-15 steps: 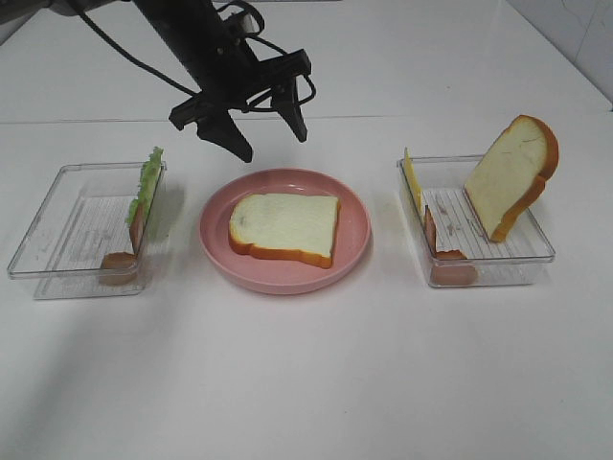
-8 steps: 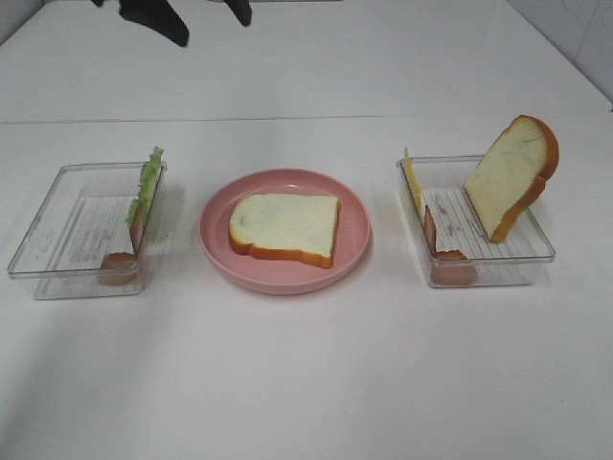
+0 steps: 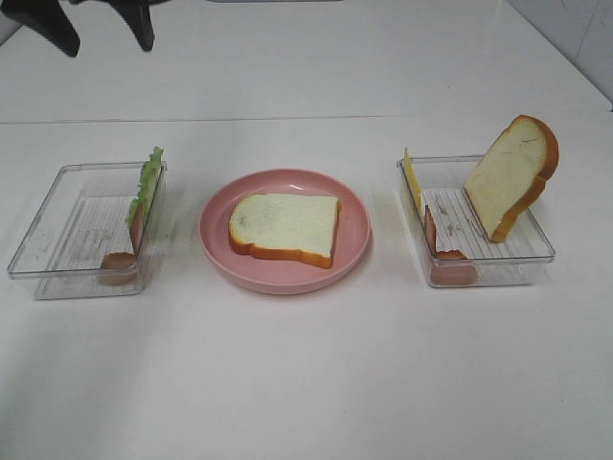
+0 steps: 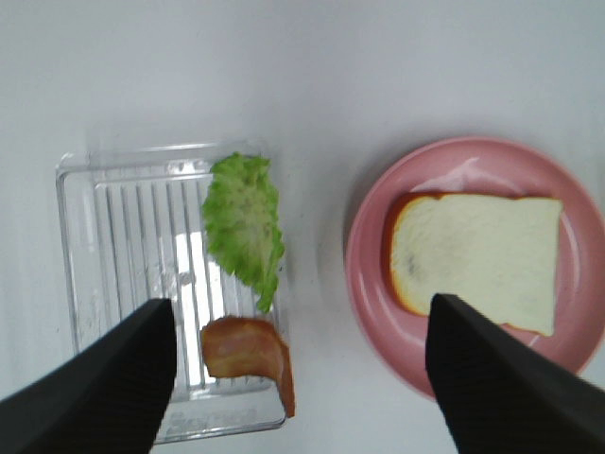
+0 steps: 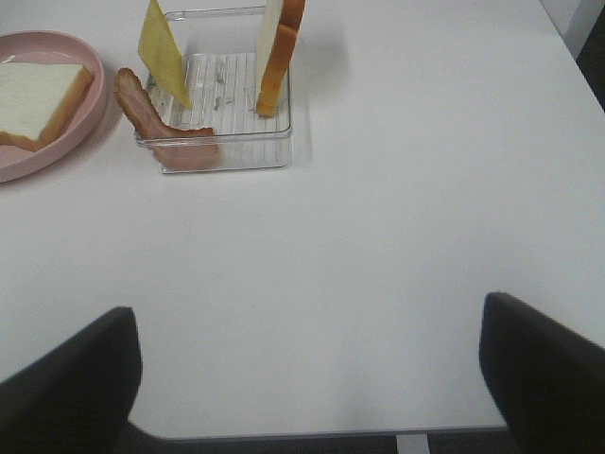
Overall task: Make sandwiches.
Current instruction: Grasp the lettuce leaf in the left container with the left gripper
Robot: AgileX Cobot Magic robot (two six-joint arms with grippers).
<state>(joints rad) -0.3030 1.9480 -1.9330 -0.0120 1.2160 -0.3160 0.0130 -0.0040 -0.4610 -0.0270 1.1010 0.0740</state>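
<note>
Flat bread slice (image 3: 284, 225) on glossy round plate (image 3: 287, 278); ruffled lettuce (image 4: 244, 227) in ribbed clear tray (image 4: 123, 246); left gripper (image 4: 302, 305), right gripper (image 5: 307, 309) both spread, empty

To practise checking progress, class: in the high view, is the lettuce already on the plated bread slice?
No, the lettuce stands in the left clear tray, and the bread slice on the pink plate is bare.

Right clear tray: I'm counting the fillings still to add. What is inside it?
Inside the tray are a tilted bread slice, a yellow cheese slice standing on edge, and a bacon strip. The tray floor behind the bread is covered from view.
</note>
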